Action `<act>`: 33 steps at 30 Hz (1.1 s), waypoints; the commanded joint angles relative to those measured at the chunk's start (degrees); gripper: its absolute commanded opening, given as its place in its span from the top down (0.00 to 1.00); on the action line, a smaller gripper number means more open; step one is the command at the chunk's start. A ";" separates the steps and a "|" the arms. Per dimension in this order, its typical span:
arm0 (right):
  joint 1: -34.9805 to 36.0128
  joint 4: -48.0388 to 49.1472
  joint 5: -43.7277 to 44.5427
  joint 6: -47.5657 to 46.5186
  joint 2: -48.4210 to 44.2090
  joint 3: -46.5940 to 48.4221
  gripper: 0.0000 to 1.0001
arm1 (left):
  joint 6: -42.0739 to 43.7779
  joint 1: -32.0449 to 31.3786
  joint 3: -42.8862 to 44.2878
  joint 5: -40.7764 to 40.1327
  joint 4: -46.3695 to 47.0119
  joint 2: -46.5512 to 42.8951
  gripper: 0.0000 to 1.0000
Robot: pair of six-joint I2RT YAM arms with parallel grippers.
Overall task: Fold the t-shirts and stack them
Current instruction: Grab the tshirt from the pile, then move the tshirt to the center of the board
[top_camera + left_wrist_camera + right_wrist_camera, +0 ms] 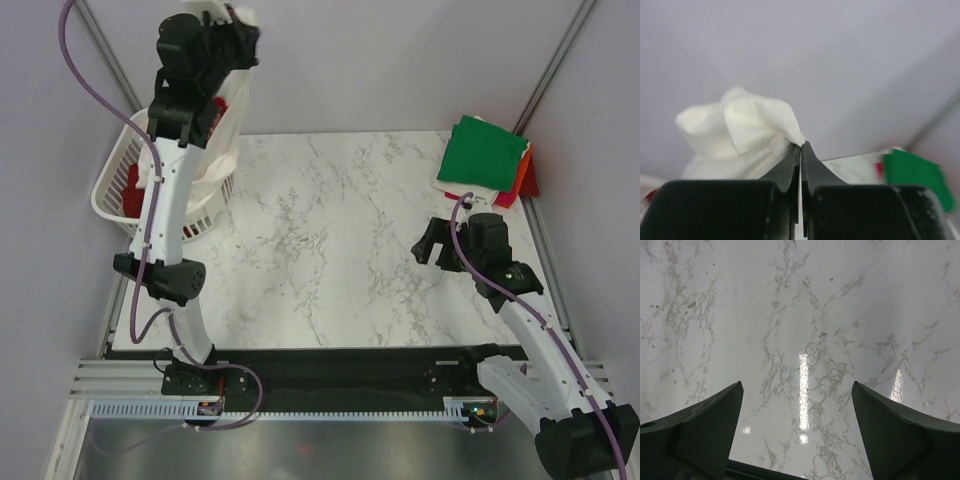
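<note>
My left gripper [238, 42] is raised high over the white slatted basket [108, 192] and is shut on a white t-shirt [232, 110], which hangs down from the jaws into the basket. In the left wrist view the jaws [801, 146] pinch a bunched corner of the white t-shirt [740, 125]. A dark red t-shirt [131, 190] lies in the basket. A folded stack stands at the table's far right, with a green t-shirt [483, 150] on top of white and orange-red ones [520, 180]. My right gripper [432, 246] is open and empty over bare marble [797, 390].
The marble table top [330, 240] runs between the basket at the left and the stack at the right. Metal frame rails run along both sides. The green stack shows blurred in the left wrist view [912, 175].
</note>
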 commanded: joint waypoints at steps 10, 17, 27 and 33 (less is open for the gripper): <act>0.16 -9.85 21.81 4.44 -3.90 10.62 0.02 | -5.75 -12.89 -19.98 21.43 2.63 -18.24 0.00; 0.16 -14.52 26.65 6.38 -9.25 16.10 0.02 | -6.29 -15.61 -39.85 12.15 -8.73 -24.09 0.00; 0.16 -5.30 2.06 3.74 -3.30 8.28 0.02 | -11.81 -16.32 -69.65 -1.89 -8.73 -35.72 0.01; 0.60 -3.01 -4.02 2.95 2.60 4.67 0.02 | -13.84 -16.23 -73.71 -11.21 -8.29 -31.87 0.00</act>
